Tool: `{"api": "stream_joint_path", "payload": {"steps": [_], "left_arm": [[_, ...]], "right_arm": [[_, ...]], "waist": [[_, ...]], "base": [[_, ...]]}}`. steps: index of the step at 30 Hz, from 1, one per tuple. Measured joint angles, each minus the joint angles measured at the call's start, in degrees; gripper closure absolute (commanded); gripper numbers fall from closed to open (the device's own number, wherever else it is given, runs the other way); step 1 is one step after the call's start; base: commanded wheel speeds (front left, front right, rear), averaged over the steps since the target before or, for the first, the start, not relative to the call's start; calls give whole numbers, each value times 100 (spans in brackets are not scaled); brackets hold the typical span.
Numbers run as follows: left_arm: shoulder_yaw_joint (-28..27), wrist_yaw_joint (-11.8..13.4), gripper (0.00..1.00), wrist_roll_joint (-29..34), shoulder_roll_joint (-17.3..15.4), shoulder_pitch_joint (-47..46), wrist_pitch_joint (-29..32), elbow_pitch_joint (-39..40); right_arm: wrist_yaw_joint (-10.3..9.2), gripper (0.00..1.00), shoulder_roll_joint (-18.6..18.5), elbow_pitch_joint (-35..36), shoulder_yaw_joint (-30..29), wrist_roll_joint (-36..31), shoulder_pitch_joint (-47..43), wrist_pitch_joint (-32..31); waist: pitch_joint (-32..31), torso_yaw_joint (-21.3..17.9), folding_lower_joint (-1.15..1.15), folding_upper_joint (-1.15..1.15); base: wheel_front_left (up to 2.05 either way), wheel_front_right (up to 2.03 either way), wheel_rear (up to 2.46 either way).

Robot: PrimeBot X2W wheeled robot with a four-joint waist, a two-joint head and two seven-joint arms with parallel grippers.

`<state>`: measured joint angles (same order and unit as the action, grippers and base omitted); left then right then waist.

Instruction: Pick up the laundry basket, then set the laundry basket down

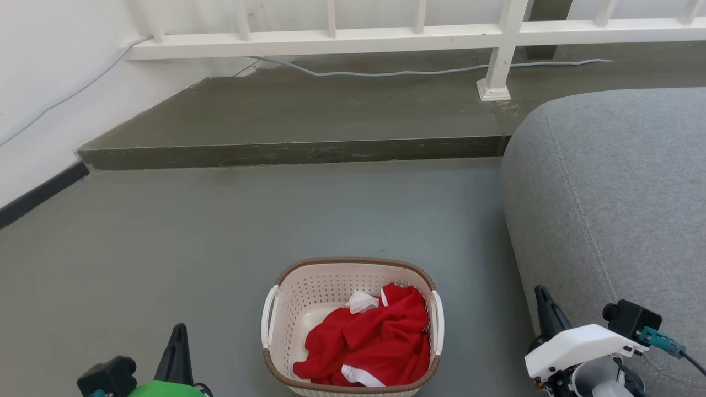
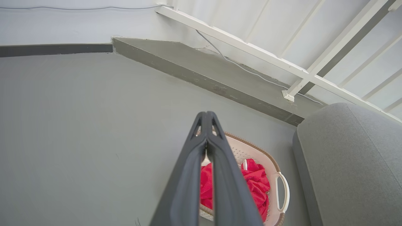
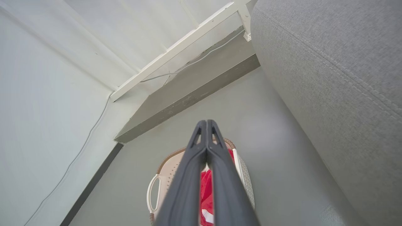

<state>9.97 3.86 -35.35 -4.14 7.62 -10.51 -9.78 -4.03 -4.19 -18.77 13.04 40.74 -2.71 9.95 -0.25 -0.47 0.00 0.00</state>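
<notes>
The laundry basket (image 1: 309, 298) stands on the grey floor low in the middle of the head view. It is cream-white and perforated, with a brown rim and a white handle on each side, and holds red and white cloth (image 1: 375, 342). My left gripper (image 1: 178, 337) is to the basket's left, my right gripper (image 1: 543, 300) to its right; both are apart from it. In the left wrist view the left gripper (image 2: 206, 116) has its fingertips pressed together, the basket (image 2: 276, 175) behind them. The right gripper (image 3: 206, 124) is likewise shut and empty, the basket (image 3: 157, 182) beyond it.
A grey sofa (image 1: 612, 204) rises close on the right, next to my right gripper. A raised concrete step (image 1: 298, 149) crosses the floor ahead, with a white railing (image 1: 419, 36) and a cable on it. A white wall with dark skirting (image 1: 38, 193) runs on the left.
</notes>
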Motion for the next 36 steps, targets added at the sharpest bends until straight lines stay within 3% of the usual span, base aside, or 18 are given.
{"api": "stream_joint_path", "payload": {"steps": [36], "left_arm": [[-501,-446,100,-2659,-3,-420,689,-234]], "right_arm": [[501,100,47,109,-880,2349,234,-698]], "waist": [[20,20,0,0]], "base": [[0,0,0]]}}
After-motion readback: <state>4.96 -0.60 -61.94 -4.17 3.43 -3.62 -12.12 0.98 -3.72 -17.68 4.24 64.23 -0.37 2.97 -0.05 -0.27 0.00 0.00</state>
